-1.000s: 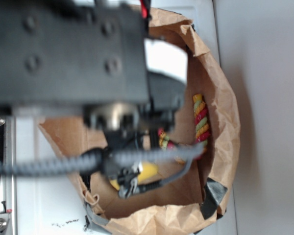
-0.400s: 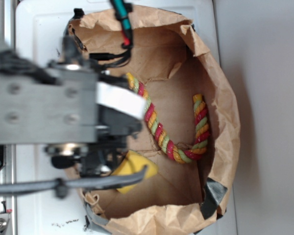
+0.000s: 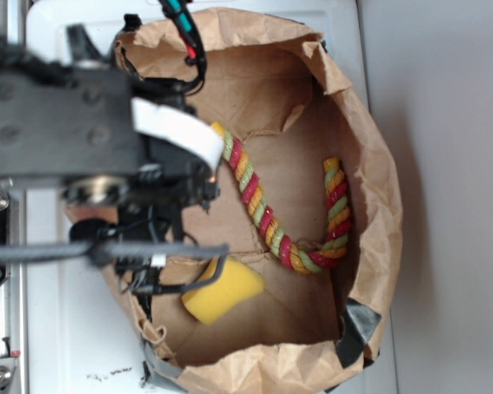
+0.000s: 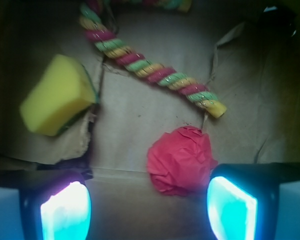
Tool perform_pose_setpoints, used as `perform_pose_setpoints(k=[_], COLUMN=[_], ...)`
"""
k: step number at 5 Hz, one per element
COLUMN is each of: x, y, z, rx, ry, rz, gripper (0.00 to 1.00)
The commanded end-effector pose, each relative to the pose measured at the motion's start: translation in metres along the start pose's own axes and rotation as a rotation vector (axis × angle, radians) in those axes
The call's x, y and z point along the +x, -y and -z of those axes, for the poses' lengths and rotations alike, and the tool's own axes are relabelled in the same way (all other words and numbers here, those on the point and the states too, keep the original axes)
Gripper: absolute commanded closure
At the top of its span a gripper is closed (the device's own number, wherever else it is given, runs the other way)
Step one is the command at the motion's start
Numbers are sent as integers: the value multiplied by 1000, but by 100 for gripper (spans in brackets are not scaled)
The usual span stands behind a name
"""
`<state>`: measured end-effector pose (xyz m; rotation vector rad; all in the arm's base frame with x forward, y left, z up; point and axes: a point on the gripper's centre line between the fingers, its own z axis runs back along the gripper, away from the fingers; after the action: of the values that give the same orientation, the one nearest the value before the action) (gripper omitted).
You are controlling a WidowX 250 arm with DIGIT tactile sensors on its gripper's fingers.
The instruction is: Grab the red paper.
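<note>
The red paper (image 4: 180, 159) is a crumpled round wad lying on the brown floor of the paper bag (image 4: 140, 115) in the wrist view. It sits just ahead of my gripper (image 4: 149, 210), close to the right finger (image 4: 230, 210). The jaws stand wide apart with nothing between them, so the gripper is open. In the exterior view the arm (image 3: 82, 139) hangs over the left part of the bag (image 3: 378, 189) and hides the red paper.
A red, yellow and green twisted rope (image 3: 271, 226) (image 4: 150, 70) curves across the bag floor. A yellow sponge (image 3: 222, 291) (image 4: 57, 95) lies near the bag's left wall. The bag's crumpled walls rise all round, with tape at its lower rim (image 3: 353, 324).
The arm has swung left and up across the exterior view, uncovering the rope and then the yellow sponge. It now hangs over the bag's left side.
</note>
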<state>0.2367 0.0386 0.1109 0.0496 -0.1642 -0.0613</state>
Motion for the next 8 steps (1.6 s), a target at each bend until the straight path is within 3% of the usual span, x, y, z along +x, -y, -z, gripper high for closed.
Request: perform_pose_setpoints(k=[1,3,4,6,8], x=[22,20,23,27,25], y=[-47,-52,-41,-48,-53], z=[2,15,25,27,42], rx=[24,27,1,-43,-29], ry=[8,-13,-26,-31,-74], rz=[-70,-56,-32,-8,-12], gripper=[0,0,0,0,0])
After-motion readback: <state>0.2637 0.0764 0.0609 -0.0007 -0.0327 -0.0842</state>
